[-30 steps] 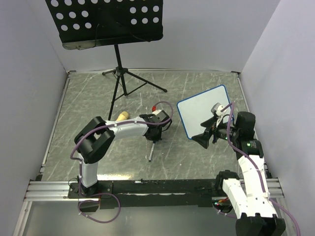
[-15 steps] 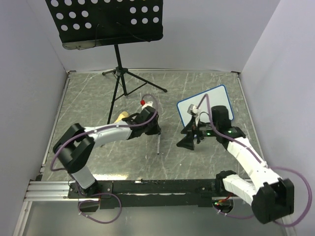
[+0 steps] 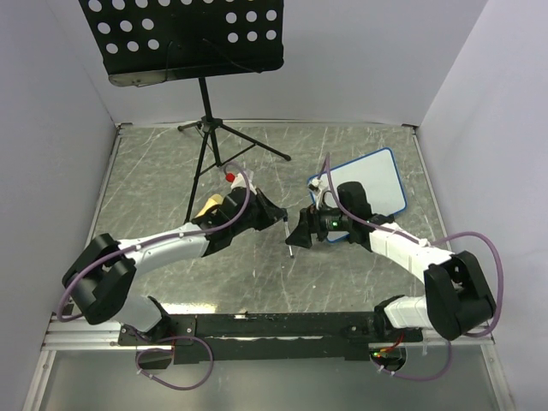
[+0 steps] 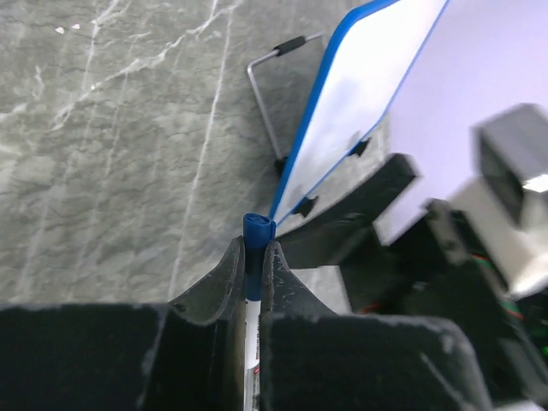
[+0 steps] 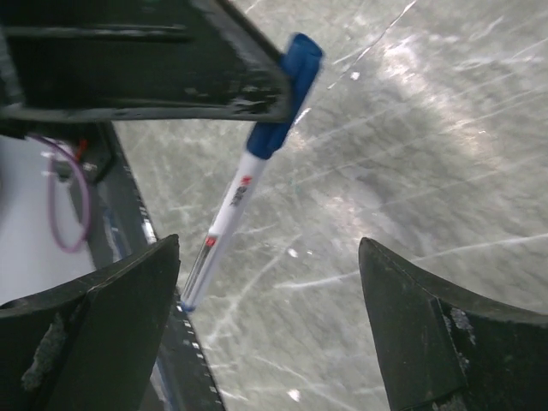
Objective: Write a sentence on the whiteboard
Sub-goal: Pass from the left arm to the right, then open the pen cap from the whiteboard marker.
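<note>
Left gripper (image 4: 254,250): clamped on the marker (image 3: 289,236), the grip sitting at the blue cap (image 5: 295,60), whose tip pokes out past the fingers. The white barrel (image 5: 227,210) hangs free below the grip, slanting down towards the desk (image 3: 154,171).

Right gripper (image 5: 270,248): jaws apart, holding nothing, facing the left gripper with the barrel lying in the gap between its two fingers. We see no contact with the barrel.

Whiteboard (image 3: 364,188): propped on its feet at the right rear of the desk, just behind the right gripper. We see no writing on its face in the overhead view.

Assessment — we judge the step in hand to be taking the barrel so the cap can come off, with writing not yet begun. To do it well, we advise:
- centre the barrel between the right fingers before closing, and grip it on the white section well clear of the cap;
- keep the left gripper's clamp firm, then pull apart along the marker's own axis — a sideways tug risks twisting it loose;
- keep the right arm's elbow clear of the board's near edge.
</note>
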`<action>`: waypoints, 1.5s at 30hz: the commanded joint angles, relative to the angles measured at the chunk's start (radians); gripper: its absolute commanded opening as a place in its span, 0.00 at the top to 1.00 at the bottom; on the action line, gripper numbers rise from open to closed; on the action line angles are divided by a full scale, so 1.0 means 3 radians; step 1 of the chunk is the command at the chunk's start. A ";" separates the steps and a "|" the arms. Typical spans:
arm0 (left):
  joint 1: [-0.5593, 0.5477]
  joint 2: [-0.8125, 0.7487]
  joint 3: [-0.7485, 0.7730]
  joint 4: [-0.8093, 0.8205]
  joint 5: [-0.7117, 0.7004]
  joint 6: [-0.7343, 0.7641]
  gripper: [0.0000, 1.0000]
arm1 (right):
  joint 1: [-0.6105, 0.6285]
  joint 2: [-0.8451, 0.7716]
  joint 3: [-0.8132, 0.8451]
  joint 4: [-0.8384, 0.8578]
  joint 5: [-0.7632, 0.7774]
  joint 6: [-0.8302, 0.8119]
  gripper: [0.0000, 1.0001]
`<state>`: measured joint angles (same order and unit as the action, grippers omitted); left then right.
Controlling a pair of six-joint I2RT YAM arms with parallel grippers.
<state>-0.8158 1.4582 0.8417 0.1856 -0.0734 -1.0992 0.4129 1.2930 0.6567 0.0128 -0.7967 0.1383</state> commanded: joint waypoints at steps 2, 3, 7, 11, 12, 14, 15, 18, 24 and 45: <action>0.0009 -0.0182 -0.0106 0.0373 -0.0087 -0.0263 0.99 | 0.0050 0.0164 0.0143 0.0484 -0.0304 0.0531 0.15; 0.0004 -0.0187 -0.0116 0.0389 -0.0113 -0.0268 0.99 | 0.0060 0.0184 0.0148 0.0525 -0.0325 0.0577 0.17; 0.0004 -0.0187 -0.0167 0.0435 -0.0154 -0.0304 0.99 | 0.0060 0.0292 0.0163 0.0520 -0.0381 0.0674 0.41; 0.0004 -0.0192 -0.0172 0.0419 -0.0174 -0.0314 0.99 | 0.0060 0.0368 0.0240 0.0413 -0.0397 0.0654 0.77; -0.0001 -0.0202 -0.0177 0.0424 -0.0180 -0.0314 0.99 | 0.0060 0.0389 0.0255 0.0382 -0.0397 0.0628 0.82; -0.0001 -0.0233 -0.0213 0.0419 -0.0175 -0.0324 0.98 | 0.0055 0.0394 0.0306 0.0280 -0.0412 0.0577 0.94; -0.0001 -0.0253 -0.0229 0.0419 -0.0164 -0.0314 0.88 | 0.0050 0.0379 0.0316 0.0264 -0.0412 0.0562 0.96; 0.0004 -0.0422 -0.0310 0.0389 -0.0185 -0.0258 0.36 | 0.0040 0.0308 0.0423 0.0010 -0.0392 0.0317 1.00; 0.0188 -0.1127 -0.0520 0.0000 0.0213 0.0222 0.07 | -0.0021 0.0063 0.0879 -0.1202 -0.0652 -0.1303 1.00; -0.0010 -0.1559 -0.1176 0.1938 0.1835 0.1087 0.05 | -0.0047 -0.0220 0.0813 -0.1531 -0.2028 -0.1847 1.00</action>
<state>-0.7662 0.9009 0.4339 0.5892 0.4488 -0.7853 0.4049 1.2404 0.9089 -0.5007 -1.3132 -0.4278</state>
